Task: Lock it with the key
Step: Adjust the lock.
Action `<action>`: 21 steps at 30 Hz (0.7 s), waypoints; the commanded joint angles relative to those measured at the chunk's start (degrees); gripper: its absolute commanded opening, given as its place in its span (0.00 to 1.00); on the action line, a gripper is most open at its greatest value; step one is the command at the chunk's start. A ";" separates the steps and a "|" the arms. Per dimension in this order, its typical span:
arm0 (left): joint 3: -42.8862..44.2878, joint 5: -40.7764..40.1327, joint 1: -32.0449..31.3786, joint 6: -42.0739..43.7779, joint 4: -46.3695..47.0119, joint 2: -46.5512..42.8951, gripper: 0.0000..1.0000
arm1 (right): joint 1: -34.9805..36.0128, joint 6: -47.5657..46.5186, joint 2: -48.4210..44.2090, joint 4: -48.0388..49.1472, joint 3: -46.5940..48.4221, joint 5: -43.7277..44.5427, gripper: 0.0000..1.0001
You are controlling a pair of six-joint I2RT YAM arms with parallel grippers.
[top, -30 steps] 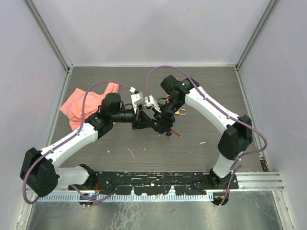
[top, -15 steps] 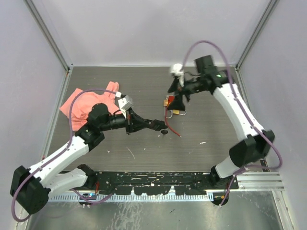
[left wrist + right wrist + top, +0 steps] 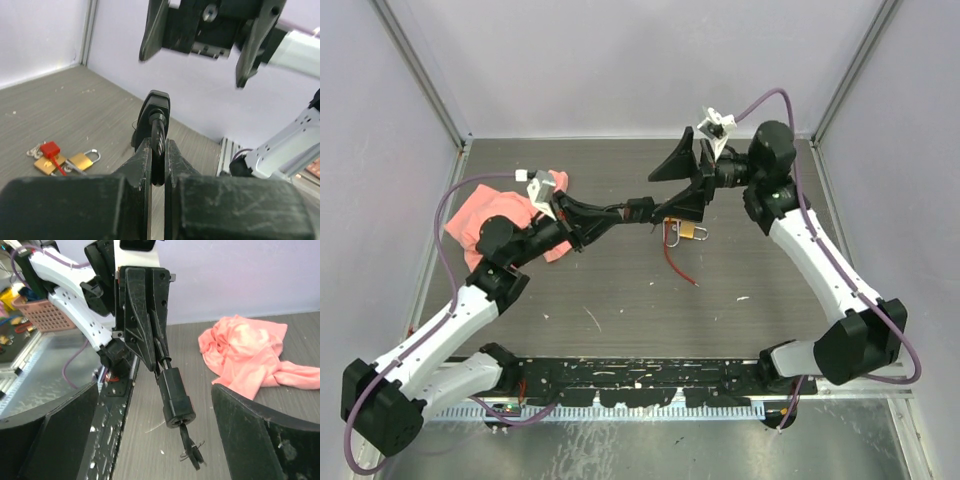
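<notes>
Top external: left gripper (image 3: 618,213) clamped on black padlock's shackle, held up mid-frame. Right gripper (image 3: 682,182) spread wide, just beyond it. Brass padlock lies on table (image 3: 790,250) beneath, ungripped. Key inserted in the black padlock; the locking itself looks wholly undone.

Grey wood-grain table (image 3: 770,260), pink cloth (image 3: 485,215), brass padlock (image 3: 688,231), red cord (image 3: 678,265)

The brass padlock (image 3: 688,231) lies mid-desk (image 3: 770,270), the cloth (image 3: 480,222) well to its left. The black padlock in my left tool (image 3: 619,212) sits just left of the brass one.
</notes>
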 commanded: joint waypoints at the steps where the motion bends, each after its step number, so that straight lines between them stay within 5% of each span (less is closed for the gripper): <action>1: 6.69 -2.86 0.06 -6.32 15.79 -1.08 0.00 | 1.29 38.43 -0.06 49.97 -8.81 0.62 0.99; 12: 9.20 -6.65 0.06 -12.63 19.62 0.45 0.00 | 5.38 53.88 2.82 61.86 -7.95 8.74 0.93; 21: 11.96 -6.37 -0.02 -18.66 20.30 3.61 0.00 | 7.67 54.76 4.09 53.23 -4.17 10.06 0.82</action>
